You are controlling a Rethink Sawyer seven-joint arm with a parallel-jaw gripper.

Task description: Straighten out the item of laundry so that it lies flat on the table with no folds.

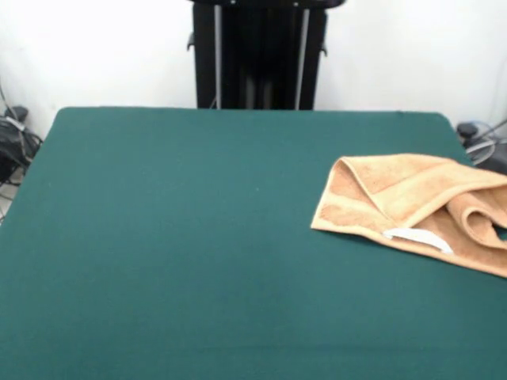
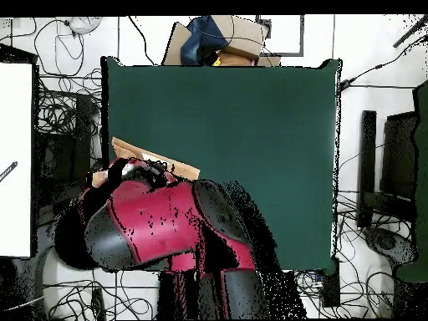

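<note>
- White wall stands behind the scene in the front view, with a black upright column (image 1: 261,51) against it at the far side of the table.
- Dark green table (image 1: 174,237) fills most of the front view; its felt-like top shows as a broad green rectangle (image 2: 242,142) from overhead too.
- Seen from above, the red and black arm (image 2: 159,226) bulks over the table's lower left part, hiding that corner of the green top.
- Cables (image 2: 58,125) lie tangled on the floor left of the table in the overhead view, and a white panel (image 2: 15,159) runs along that picture's left edge.
- Cardboard pieces and a dark blue bundle (image 2: 213,42) sit beyond the table's top edge overhead.
- The light orange-tan towel (image 1: 412,207) lies on the table at the right side of the front view, running up to the picture's right edge. It is not flat: one layer is folded over another, with a raised, peaked corner at its left and a rolled, curled fold near the right edge.
- From overhead only a tan strip of the towel (image 2: 155,160) shows at the table's left edge, just above the arm, which covers the rest.
- A white label (image 1: 416,237) lies along the towel's near hem.
- The claw itself cannot be made out in either view, so whether it is released or clenched cannot be told.
</note>
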